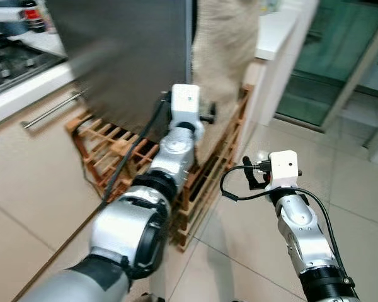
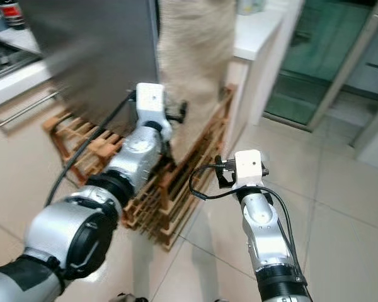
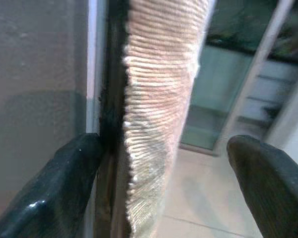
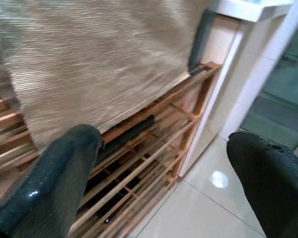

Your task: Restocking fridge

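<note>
The grey steel side of the fridge stands at the upper left, with a beige ribbed cloth point(image 1: 223, 50) hanging against its right edge. My left arm reaches forward to that edge. In the left wrist view my left gripper point(image 3: 164, 144) is open, its fingers point(image 3: 74, 168) spread around the fridge's edge point(image 3: 92, 74) and the cloth point(image 3: 159, 99), touching neither that I can see. My right gripper point(image 4: 164, 136) is open and holds nothing. It hovers lower on the right point(image 1: 251, 171), facing the cloth point(image 4: 89, 54) and a wooden rack point(image 4: 154, 148).
A slatted wooden rack point(image 1: 201, 182) stands on the floor under the fridge and cloth. A stove point(image 1: 12, 60) and a cabinet with a bar handle point(image 1: 50, 110) lie to the left. A white counter point(image 1: 274, 31) and green glass doors point(image 1: 340, 56) are at right, over tiled floor point(image 1: 353, 182).
</note>
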`<state>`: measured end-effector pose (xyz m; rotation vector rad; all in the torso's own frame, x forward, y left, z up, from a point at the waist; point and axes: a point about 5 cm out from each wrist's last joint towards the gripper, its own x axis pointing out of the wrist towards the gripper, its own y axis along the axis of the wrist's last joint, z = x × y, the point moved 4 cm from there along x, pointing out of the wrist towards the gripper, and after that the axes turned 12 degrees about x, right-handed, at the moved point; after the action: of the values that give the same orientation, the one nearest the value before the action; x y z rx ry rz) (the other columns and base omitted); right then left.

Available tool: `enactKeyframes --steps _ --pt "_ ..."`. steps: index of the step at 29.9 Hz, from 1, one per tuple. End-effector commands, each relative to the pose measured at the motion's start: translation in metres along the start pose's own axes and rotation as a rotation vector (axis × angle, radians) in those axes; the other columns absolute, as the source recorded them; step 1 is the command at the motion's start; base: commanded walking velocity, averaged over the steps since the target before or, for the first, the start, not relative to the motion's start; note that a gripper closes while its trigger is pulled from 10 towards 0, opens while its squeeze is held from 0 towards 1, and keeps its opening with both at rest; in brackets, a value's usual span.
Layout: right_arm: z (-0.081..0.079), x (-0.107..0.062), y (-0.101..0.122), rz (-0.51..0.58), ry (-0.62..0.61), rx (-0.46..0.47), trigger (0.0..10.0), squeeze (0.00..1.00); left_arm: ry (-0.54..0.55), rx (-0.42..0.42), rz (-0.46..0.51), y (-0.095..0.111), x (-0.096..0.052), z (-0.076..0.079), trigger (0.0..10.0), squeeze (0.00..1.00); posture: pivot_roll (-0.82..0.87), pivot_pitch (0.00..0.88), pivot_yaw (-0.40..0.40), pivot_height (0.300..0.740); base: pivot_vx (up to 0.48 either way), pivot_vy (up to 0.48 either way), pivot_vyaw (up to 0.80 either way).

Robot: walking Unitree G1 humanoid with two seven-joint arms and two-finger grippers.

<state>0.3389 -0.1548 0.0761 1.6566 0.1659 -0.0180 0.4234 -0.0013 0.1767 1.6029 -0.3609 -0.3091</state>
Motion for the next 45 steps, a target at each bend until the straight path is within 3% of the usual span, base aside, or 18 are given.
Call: enactKeyframes --steps 1,3,5,11,15,16,18,23,28,30,34,36,38,40,42,43,44,45 --pt "-0.001 -0.002 -0.001 -0.007 0.009 -0.001 10.0 0.00 -0.265 -0.025 0.158 0.049 0.008 0.077 10.0 0.00 -0.22 0.000 0.034 0.740 0.000 0.000 0.00" --pt "-0.001 -0.003 -0.002 -0.012 0.011 0.000 10.0 0.00 -0.306 -0.034 0.179 0.055 0.007 0.087 10.0 0.00 -0.22 0.000 0.034 0.740 0.000 0.000 0.00" --pt "-0.003 -0.006 -0.006 -0.022 0.015 0.003 10.0 0.00 -0.397 -0.053 0.228 0.065 0.002 0.107 10.0 0.00 -0.22 0.000 0.038 0.740 0.000 0.000 0.00" --pt "-0.006 -0.006 -0.009 -0.034 0.019 0.011 10.0 0.00 -0.474 -0.072 0.221 0.055 -0.004 0.121 10.0 0.00 -0.21 0.000 0.039 0.740 0.000 0.000 0.00" --pt "-0.006 -0.005 -0.011 -0.042 0.022 0.016 10.0 0.00 -0.604 -0.092 0.282 0.067 -0.012 0.146 10.0 0.00 -0.22 0.000 0.046 0.740 0.000 0.000 0.00" --pt "-0.006 -0.005 -0.011 -0.042 0.022 0.016 10.0 0.00 -0.604 -0.092 0.282 0.067 -0.012 0.146 10.0 0.00 -0.22 0.000 0.046 0.740 0.000 0.000 0.00" --pt "-0.005 -0.005 -0.011 -0.046 0.022 0.017 10.0 0.00 -0.714 -0.104 0.324 0.073 -0.022 0.164 10.0 0.00 -0.23 0.000 0.049 0.740 0.000 0.000 0.00" --pt "-0.003 -0.009 -0.015 -0.061 0.020 0.017 10.0 0.00 -0.847 -0.198 0.350 0.075 -0.034 0.179 10.0 0.00 -0.22 0.000 0.041 0.740 0.000 0.000 0.00" --pt "-0.003 -0.011 -0.019 -0.083 0.033 0.010 10.0 0.00 -0.946 -0.195 0.386 0.078 -0.044 0.187 10.0 0.00 -0.22 0.000 0.035 0.740 0.000 0.000 0.00" --pt "-0.001 -0.010 -0.018 -0.082 0.023 0.015 10.0 0.00 -0.929 -0.177 0.389 0.076 -0.042 0.179 10.0 0.00 -0.22 0.000 0.029 0.740 0.000 0.000 0.00" --pt "0.004 -0.007 -0.015 -0.070 0.003 0.024 10.0 0.00 -0.813 -0.158 0.350 0.058 -0.034 0.140 10.0 0.00 -0.21 0.000 0.025 0.740 0.000 0.000 0.00" --pt "0.007 -0.007 -0.013 -0.062 -0.012 0.023 10.0 0.00 -0.703 -0.080 0.297 0.035 -0.031 0.103 10.0 0.00 -0.20 0.000 0.019 0.740 0.000 0.000 0.00" --pt "0.008 -0.006 -0.012 -0.059 -0.016 0.022 10.0 0.00 -0.641 -0.024 0.260 0.020 -0.032 0.080 10.0 0.00 -0.19 0.000 0.016 0.740 0.000 0.000 0.00" --pt "0.007 -0.005 -0.011 -0.059 -0.010 0.021 10.0 0.00 -0.549 0.033 0.185 -0.005 -0.036 0.046 10.0 0.00 -0.16 0.000 0.005 0.740 0.000 0.000 0.00" --pt "0.007 -0.005 -0.011 -0.059 -0.010 0.021 10.0 0.00 -0.549 0.033 0.185 -0.005 -0.036 0.046 10.0 0.00 -0.16 0.000 0.005 0.740 0.000 0.000 0.00" --pt "0.005 -0.002 -0.011 -0.061 0.001 0.018 10.0 0.00 -0.417 0.088 0.089 -0.033 -0.046 0.004 10.0 0.00 -0.14 0.000 -0.004 0.740 0.000 0.000 0.00" --pt "0.004 0.000 -0.010 -0.062 0.008 0.016 10.0 0.00 -0.345 0.099 0.049 -0.043 -0.051 -0.016 10.0 0.00 -0.13 0.000 -0.007 0.740 0.000 0.000 0.00" --pt "0.004 0.000 -0.010 -0.062 0.008 0.016 10.0 0.00 -0.345 0.099 0.049 -0.043 -0.051 -0.016 10.0 0.00 -0.13 0.000 -0.007 0.740 0.000 0.000 0.00"
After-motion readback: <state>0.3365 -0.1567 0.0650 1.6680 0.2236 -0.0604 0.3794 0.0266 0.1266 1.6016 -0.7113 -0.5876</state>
